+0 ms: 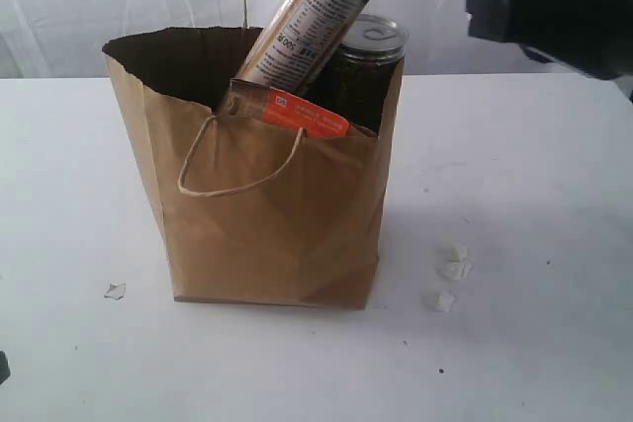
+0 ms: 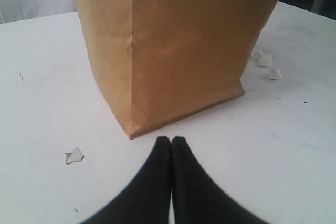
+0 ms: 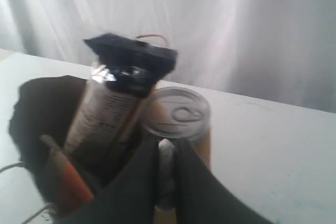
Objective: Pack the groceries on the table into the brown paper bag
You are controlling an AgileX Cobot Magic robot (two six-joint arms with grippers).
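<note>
The bag [image 1: 277,214] stood upright on the surface [image 1: 514,195], pasta packet [image 1: 307,22], can [image 1: 368,66] and pouch [image 1: 302,111] poking from its mouth, the left end effector [image 2: 171,141] clenched empty near its base, the right end effector [image 3: 167,145] slightly parted, holding nothing, raised near the can.

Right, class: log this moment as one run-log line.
tall brown paper bag upright | long dark-ended pasta packet, dark pull-tab can inside | left gripper shut
</note>
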